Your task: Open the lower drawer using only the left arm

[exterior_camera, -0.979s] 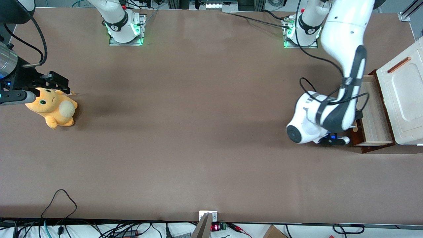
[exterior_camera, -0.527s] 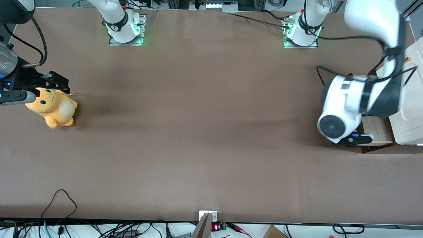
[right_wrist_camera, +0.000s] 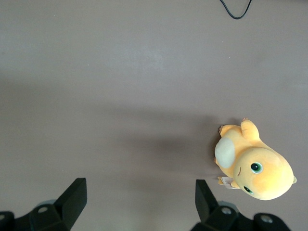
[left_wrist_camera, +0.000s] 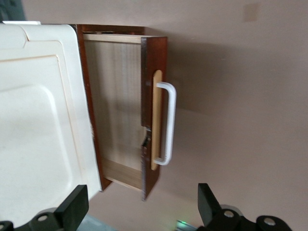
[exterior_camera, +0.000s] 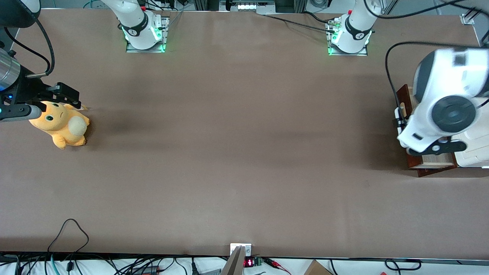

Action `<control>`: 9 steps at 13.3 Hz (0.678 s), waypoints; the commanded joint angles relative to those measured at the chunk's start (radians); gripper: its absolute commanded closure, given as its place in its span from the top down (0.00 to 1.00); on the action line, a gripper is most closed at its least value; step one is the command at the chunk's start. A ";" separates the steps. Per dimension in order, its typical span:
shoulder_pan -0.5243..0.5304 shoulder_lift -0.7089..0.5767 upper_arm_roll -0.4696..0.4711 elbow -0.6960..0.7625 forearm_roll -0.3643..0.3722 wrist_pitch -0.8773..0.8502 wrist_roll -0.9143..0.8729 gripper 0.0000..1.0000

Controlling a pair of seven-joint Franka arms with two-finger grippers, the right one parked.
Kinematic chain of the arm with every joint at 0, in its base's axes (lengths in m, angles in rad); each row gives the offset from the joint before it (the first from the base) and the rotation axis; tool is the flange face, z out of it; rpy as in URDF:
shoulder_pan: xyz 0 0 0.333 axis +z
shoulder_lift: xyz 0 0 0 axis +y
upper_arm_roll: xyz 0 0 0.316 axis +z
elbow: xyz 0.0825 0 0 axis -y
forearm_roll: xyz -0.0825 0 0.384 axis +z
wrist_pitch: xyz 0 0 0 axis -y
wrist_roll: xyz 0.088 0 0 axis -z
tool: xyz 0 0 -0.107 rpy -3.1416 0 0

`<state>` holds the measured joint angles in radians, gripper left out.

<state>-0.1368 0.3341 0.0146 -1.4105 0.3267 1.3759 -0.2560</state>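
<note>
Lower drawer stands pulled out, fingers raised clear above it.

The left arm [exterior_camera: 445, 103] hangs over the working arm's end of the counter [exterior_camera: 237, 152], and its gripper [left_wrist_camera: 143, 207] hovers above the lower drawer [left_wrist_camera: 149, 106] with both fingers [left_wrist_camera: 72, 209] spread wide, holding nothing. Between and below the fingers lies the drawer — drawn out from under the white moulded panel [left_wrist_camera: 38, 106], its pale wood inside [left_wrist_camera: 115, 101] exposed and the white bar handle [left_wrist_camera: 168, 122] on its dark reddish-brown front untouched. A yellow plush toy [exterior_camera: 61, 124] lies well apart from the fingers — toward the parked arm's end of the counter.
</note>
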 commanded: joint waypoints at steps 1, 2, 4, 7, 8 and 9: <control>0.054 -0.085 -0.001 0.028 -0.137 -0.004 0.029 1.00; 0.093 -0.104 -0.001 0.030 -0.206 0.002 0.029 1.00; 0.195 -0.132 -0.005 0.030 -0.392 0.055 0.032 1.00; 0.180 -0.167 -0.022 0.025 -0.453 0.132 0.046 1.00; 0.143 -0.171 -0.021 0.019 -0.448 0.129 0.050 1.00; 0.108 -0.185 -0.021 0.006 -0.446 0.129 0.072 1.00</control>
<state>0.0405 0.1804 -0.0026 -1.3774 -0.1192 1.4905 -0.2079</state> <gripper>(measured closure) 0.000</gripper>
